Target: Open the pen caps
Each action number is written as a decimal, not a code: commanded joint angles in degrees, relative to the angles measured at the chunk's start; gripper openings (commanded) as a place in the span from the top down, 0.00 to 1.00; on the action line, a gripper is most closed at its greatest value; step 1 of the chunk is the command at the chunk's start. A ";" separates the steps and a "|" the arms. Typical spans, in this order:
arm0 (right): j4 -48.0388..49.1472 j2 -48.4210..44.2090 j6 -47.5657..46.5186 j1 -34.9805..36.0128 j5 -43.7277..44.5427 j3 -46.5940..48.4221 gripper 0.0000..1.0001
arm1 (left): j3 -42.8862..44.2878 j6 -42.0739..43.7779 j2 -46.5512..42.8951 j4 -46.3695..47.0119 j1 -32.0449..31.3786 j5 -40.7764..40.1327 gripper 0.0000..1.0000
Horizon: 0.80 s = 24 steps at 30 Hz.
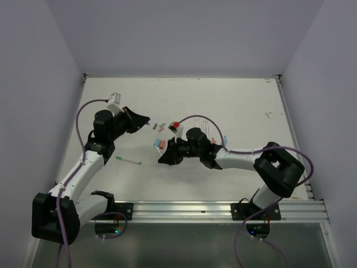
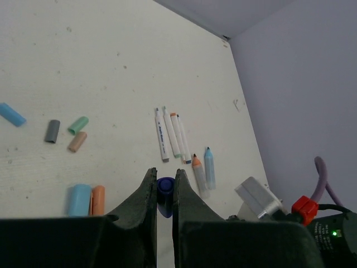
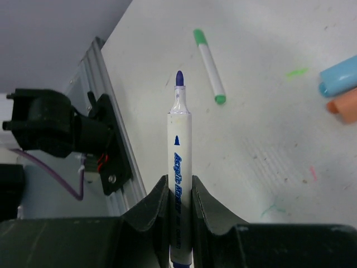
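Left claw is clamped on a small dark-blue plastic cap, right claw on its white blue-tipped marker: this one looks open. Next, I think, lay both down and take the thin green-capped pen

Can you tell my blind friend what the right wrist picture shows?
The right gripper is shut on a white marker with a bare blue tip, pointing away over the white table. Beyond lies a thin white pen with green ends; a light blue cap and an orange cap show at the right edge.
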 commanded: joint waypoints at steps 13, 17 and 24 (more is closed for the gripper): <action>-33.58 -3.77 -3.31 -9.00 31.99 9.10 1.00 | 5.04 9.74 9.71 -9.90 2.06 -4.65 1.00; -40.38 -0.78 -6.55 -16.37 37.71 13.95 1.00 | 5.57 11.15 13.84 -10.34 2.06 -4.84 1.00; -42.76 5.45 -9.99 -26.50 36.49 19.57 1.00 | 4.78 11.24 23.15 -6.39 1.97 -2.74 1.00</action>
